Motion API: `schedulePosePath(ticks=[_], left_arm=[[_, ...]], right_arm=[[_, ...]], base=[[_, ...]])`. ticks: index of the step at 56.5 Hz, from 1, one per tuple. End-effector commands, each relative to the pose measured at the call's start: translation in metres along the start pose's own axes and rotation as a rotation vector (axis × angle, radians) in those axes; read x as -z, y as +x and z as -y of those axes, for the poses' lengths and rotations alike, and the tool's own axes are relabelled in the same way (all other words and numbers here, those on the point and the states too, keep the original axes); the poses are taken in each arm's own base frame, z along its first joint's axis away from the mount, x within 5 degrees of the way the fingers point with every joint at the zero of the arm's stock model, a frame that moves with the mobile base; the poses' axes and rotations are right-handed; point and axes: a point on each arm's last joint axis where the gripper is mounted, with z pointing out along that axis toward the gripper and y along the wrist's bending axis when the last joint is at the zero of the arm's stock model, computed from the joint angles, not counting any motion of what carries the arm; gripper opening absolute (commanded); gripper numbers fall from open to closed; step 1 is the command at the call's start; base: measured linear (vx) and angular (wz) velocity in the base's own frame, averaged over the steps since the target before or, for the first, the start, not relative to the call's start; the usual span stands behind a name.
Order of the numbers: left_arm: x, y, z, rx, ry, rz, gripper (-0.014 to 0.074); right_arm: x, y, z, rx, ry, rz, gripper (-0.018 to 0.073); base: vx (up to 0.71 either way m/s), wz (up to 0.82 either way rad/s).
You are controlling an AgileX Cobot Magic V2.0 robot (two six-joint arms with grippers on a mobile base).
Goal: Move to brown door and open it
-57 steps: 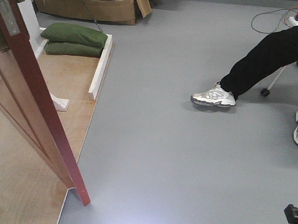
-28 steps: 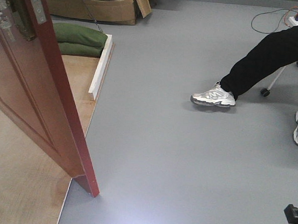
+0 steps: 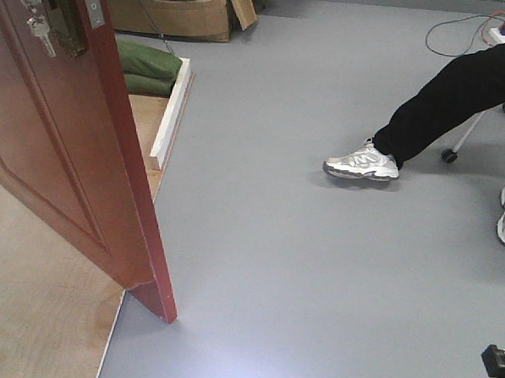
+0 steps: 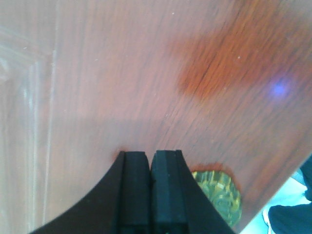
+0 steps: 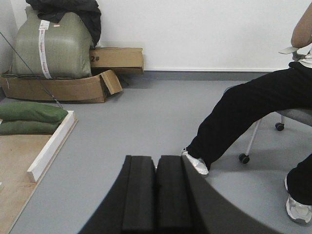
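Reddish-brown wood fills the left wrist view. The brown door (image 4: 195, 73) is right in front of my left end effector (image 4: 150, 157). Its pads are together with nothing between them, tips at the panel. Looks like contact, can't confirm. Brass-green fitting (image 4: 220, 195) sits just right of the tips, too blurred to name.

Front view: door stands at an angle on the left, free edge and bottom corner out over the grey floor (image 3: 299, 268), keys (image 3: 37, 25) hanging in the lock.

Right end effector (image 5: 156, 163) is also closed and empty, pointing into the room toward a seated person's leg (image 5: 243, 112).

Status, my read: approach done, door unlatched and partly open. What's left is more swing, if fully open is wanted. Door frame not in view, so I can't judge the opening angle.
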Motion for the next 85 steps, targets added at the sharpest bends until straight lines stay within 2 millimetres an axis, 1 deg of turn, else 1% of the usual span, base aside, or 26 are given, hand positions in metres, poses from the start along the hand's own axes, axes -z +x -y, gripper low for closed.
schedulePosePath(ticks=[1, 85], left_arm=[[0.0165, -0.0194, 0.0154, 0.002, 0.023, 0.114, -0.0006], [0.0165, -0.0194, 0.0154, 0.002, 0.023, 0.114, -0.0006]], right_arm=[[0.0008, -0.0059, 0.0004, 0.008, 0.006, 0.086, 0.0], [0.0008, -0.0059, 0.0004, 0.008, 0.006, 0.086, 0.0]], base=[[0.0, 0.0], [0.01, -0.02]])
